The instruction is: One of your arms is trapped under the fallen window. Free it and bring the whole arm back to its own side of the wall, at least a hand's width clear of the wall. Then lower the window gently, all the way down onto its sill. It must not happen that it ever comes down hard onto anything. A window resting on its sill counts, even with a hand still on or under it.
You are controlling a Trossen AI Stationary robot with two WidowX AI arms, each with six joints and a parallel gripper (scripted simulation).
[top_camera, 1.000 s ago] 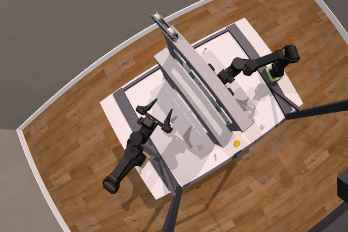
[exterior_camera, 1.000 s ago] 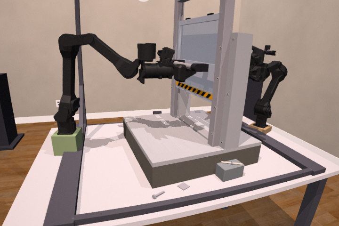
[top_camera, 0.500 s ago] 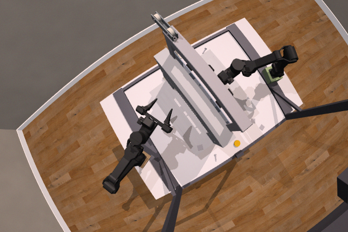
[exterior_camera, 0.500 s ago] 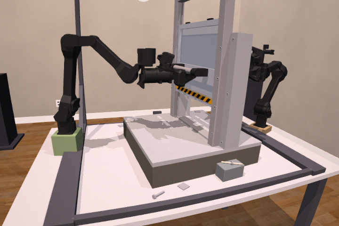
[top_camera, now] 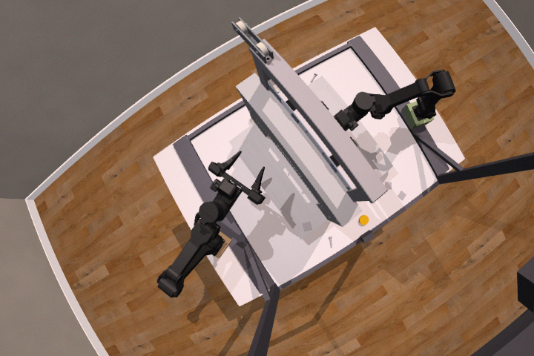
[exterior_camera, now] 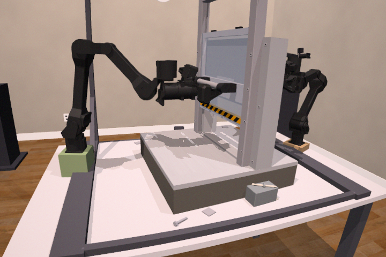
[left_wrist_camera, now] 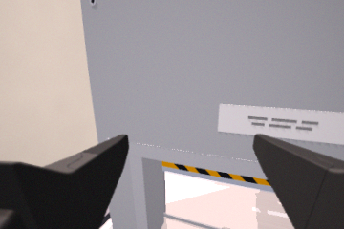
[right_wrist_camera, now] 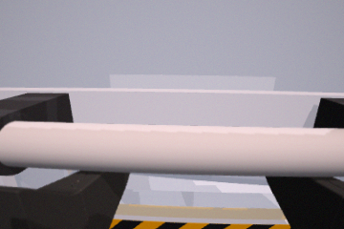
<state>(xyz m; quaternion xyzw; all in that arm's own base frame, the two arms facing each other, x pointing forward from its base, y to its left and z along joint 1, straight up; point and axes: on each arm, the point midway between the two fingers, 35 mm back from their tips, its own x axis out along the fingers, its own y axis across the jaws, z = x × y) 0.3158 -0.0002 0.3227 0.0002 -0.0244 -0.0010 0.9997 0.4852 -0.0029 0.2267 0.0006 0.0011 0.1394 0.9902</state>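
The window sash hangs raised in its grey wall frame, its yellow-black striped bottom edge well above the sill. My right gripper is open at the sash's white bar handle. The bar lies across and just above both fingers, which do not clamp it. My left gripper is open and empty on the other side of the wall, held in the air clear of it. In the left wrist view, its fingers face the grey wall and the striped edge.
A grey block with a stick on it, a bolt and a small plate lie near the table's front. An orange disc sits beside the wall's end. Dark frame rails border the table. Pulleys top the frame.
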